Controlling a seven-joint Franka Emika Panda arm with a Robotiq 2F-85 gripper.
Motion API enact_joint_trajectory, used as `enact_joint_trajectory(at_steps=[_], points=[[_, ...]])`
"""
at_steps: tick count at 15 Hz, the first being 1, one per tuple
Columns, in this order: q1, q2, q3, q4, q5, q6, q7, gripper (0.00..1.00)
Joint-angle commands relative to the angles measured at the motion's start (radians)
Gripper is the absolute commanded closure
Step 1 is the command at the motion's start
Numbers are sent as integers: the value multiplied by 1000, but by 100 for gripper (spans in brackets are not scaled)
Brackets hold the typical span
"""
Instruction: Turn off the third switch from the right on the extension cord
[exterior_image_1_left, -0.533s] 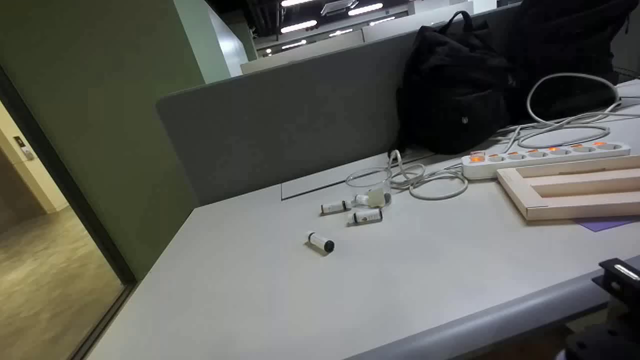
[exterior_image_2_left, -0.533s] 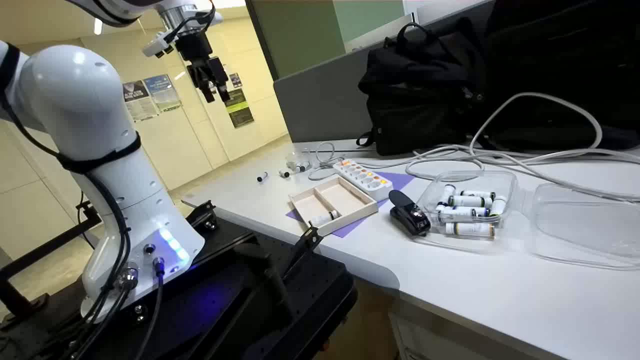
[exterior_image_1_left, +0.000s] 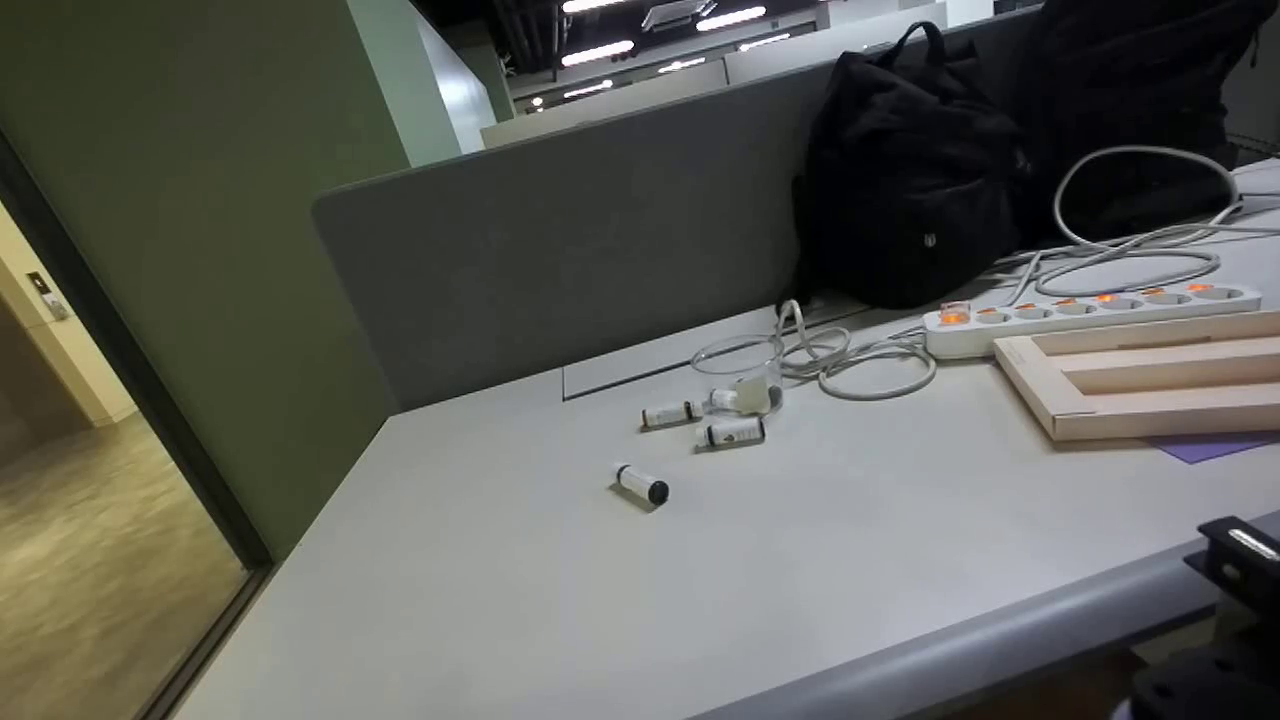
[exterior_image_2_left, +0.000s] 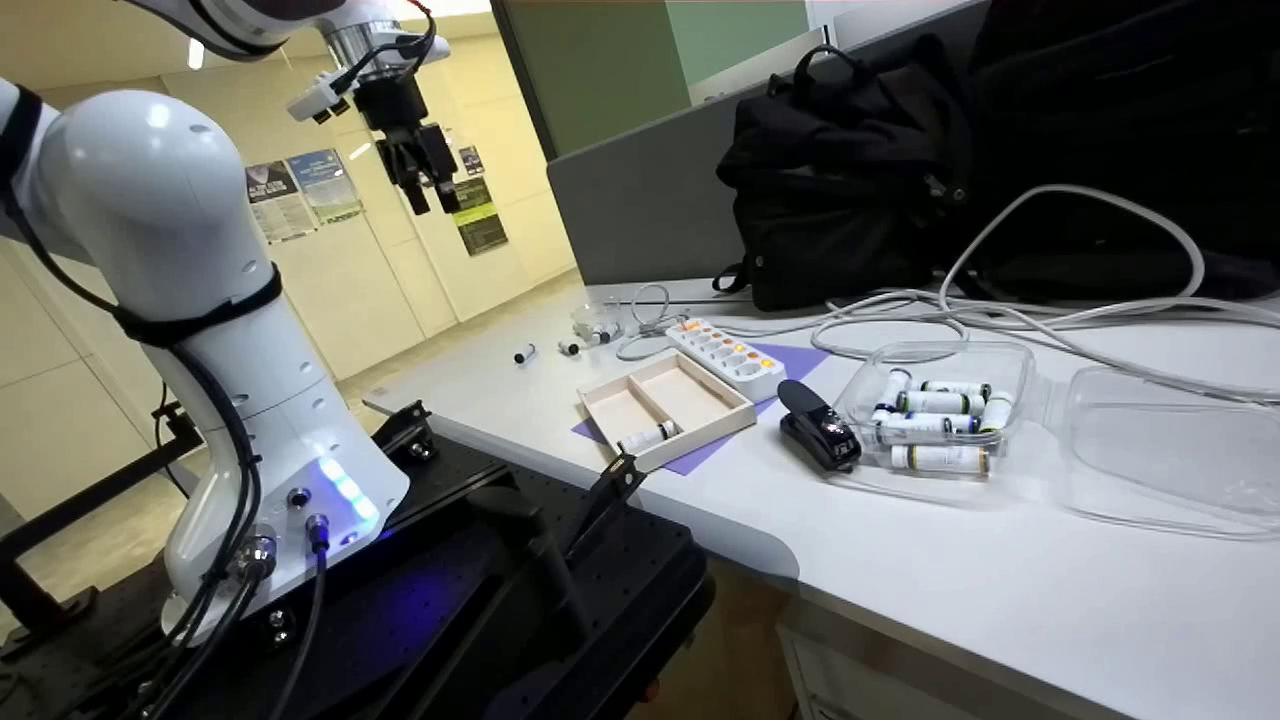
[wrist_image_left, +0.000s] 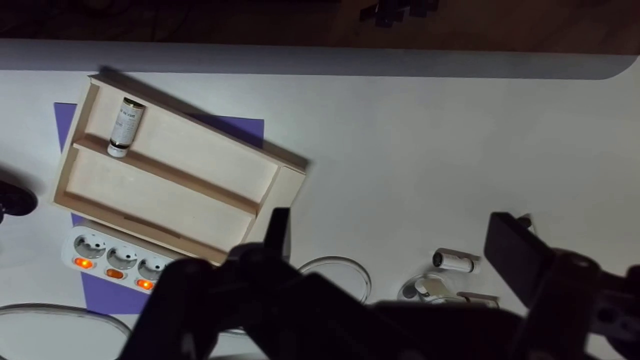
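The extension cord (exterior_image_1_left: 1090, 326) is a long white strip with a row of orange-red switches, lying behind the wooden frame. It also shows in an exterior view (exterior_image_2_left: 738, 378) and at the lower left of the wrist view (wrist_image_left: 102, 252). There, two visible switches glow brightly, an end switch (wrist_image_left: 83, 262) and another (wrist_image_left: 145, 284); the switch between them (wrist_image_left: 114, 273) is dimmer. My gripper's dark finger hides the rest of the strip. My gripper (exterior_image_2_left: 435, 207) hangs high above the table, away from the strip. In the wrist view its fingers (wrist_image_left: 392, 220) are wide apart with nothing between them.
The pale wooden frame (wrist_image_left: 280, 197) lies beside the strip, with a small bottle (wrist_image_left: 126, 125) in it. White cable loops (exterior_image_2_left: 1000, 315), a black stapler-like object (exterior_image_2_left: 820, 425), a clear box of bottles (exterior_image_2_left: 935, 420) and black backpacks (exterior_image_2_left: 840, 190) surround it. Loose bottles (exterior_image_1_left: 735, 432) lie nearby.
My gripper has come down slightly in an exterior view. The strip, frame and bottles have not moved.
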Motion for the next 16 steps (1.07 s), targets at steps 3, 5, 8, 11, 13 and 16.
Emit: enact_joint_trajectory(at_steps=[3, 5, 8, 11, 13, 16], points=[[0, 0, -1, 2, -1, -3, 0, 0], [0, 0, -1, 2, -1, -3, 0, 0], [-58, 98, -39, 6, 0, 148, -16, 0], [-141, 252, -105, 25, -21, 332, -47, 0], [-201, 383, -142, 50, -45, 473, -63, 0], [-289, 580, -190, 103, -98, 663, -55, 0]])
